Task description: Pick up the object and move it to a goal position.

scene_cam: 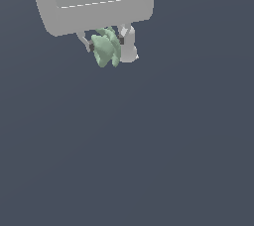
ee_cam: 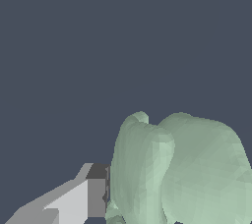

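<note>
1. A white gripper (scene_cam: 107, 49) was seen near the upper edge of the exterior view, at about 11 o'clock from the frame's centre, hanging from a broad, pale grey hand body (scene_cam: 94, 2).
2. Two fingers were shown pointing downward from that body: a thin one (scene_cam: 84, 40) on the exterior view's left and a similar thin one (scene_cam: 128, 46) on the exterior view's right.
3. The object (scene_cam: 106, 47), a pale mint-green lumpy figurine, was held between the two fingers, with the fingers closed against its sides.
4. The object was seen to be narrower than the hand body above it, and its lower lobes reached slightly below the left fingertip.
5. A dark pad was seen at the tip of the left finger, touching the object at its 9 o'clock side.
6. The right finger was partly hidden by the object, which overlapped it at the object's 3 o'clock side.
7. In the wrist view, the object (ee_cam: 182, 169) filled the lower right part of the picture as several rounded, matte green lobes.
8. One finger (ee_cam: 74, 201) with a dark pad was seen pressed against the object at its 8 o'clock side; the other finger was not shown in that view.
9. Only a plain dark slate-blue background (scene_cam: 173, 145) was seen around and below the object, so it could not be told whether a surface was touched.
</note>
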`<state>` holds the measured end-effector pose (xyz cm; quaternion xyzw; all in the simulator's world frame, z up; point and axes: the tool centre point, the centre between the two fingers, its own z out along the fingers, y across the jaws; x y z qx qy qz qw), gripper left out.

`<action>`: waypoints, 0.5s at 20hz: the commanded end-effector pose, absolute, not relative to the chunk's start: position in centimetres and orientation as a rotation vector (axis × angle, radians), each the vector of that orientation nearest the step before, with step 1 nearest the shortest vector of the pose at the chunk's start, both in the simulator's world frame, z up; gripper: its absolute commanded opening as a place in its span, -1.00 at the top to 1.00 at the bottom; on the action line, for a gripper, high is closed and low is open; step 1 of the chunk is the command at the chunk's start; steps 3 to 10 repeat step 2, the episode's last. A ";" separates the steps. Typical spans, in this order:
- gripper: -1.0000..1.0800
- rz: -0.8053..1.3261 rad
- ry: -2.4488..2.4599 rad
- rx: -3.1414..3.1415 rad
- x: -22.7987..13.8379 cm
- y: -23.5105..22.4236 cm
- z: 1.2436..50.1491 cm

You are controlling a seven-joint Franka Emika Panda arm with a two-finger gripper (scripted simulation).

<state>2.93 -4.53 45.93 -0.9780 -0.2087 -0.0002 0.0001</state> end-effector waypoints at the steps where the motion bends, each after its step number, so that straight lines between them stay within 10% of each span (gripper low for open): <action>1: 1.00 0.000 -0.656 -3.072 3.0 -4.6 46.1; 10: 1.00 0.000 -0.656 -3.072 3.0 -4.6 46.2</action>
